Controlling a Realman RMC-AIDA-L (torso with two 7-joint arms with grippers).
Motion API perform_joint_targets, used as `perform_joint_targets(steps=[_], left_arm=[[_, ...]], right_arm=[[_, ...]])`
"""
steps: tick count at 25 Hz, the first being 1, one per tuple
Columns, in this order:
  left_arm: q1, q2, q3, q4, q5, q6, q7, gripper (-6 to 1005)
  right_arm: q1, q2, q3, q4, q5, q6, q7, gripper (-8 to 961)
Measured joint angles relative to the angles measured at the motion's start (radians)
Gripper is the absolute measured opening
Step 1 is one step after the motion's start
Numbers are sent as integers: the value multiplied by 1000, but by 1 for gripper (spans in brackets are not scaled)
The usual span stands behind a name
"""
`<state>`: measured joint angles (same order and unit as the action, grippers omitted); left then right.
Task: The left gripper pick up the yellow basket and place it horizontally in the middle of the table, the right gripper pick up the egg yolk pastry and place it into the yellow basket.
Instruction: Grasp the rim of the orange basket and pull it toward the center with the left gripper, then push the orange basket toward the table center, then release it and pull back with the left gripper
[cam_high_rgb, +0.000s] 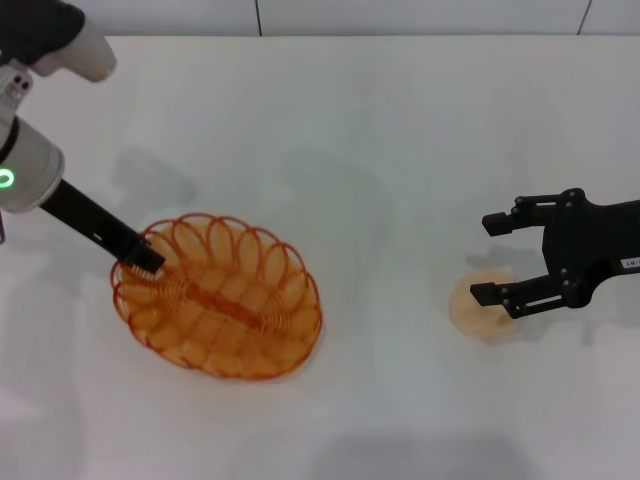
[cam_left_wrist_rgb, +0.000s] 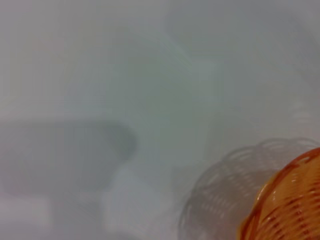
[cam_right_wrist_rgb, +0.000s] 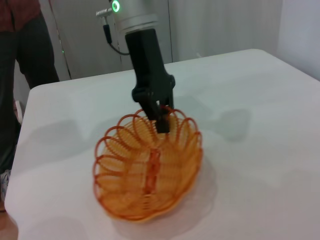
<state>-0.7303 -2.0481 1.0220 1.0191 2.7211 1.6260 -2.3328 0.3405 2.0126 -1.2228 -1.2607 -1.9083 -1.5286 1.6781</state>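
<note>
Your left tool (cam_high_rgb: 143, 256) pinches the wire basket's (cam_high_rgb: 225, 300) looped rim. Your right tool (cam_high_rgb: 494, 258) hangs spread wide over the round pale pastry (cam_high_rgb: 478, 306).

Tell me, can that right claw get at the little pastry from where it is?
Probably yes. The right gripper hangs open right over the egg yolk pastry, which sits alone on the table with nothing blocking it.

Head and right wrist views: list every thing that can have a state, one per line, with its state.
Orange wire oval basket: upright on the white table, empty, tilted diagonally, left of centre.
Black left gripper with the green ring light: shut on the basket's rim at its far-left edge.
Black right gripper with the white label: open, fingers spread over the pastry, not gripping.
Pale round egg yolk pastry: on the table, outside the basket.
</note>
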Motion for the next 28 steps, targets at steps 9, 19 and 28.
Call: perform_joint_targets(steps=[9, 19, 28], left_arm=[[-26, 8, -89, 7, -16, -39, -105, 115], [-25, 7, -129, -28, -114, -87, -243, 87], [-44, 17, -128, -142, -180, -90, -331, 88]], right_arm=[[3, 0, 1, 1, 3, 4, 0, 833], [6, -1, 2, 0, 3, 8, 0, 833], [8, -2, 3, -7, 3, 9, 0, 832]])
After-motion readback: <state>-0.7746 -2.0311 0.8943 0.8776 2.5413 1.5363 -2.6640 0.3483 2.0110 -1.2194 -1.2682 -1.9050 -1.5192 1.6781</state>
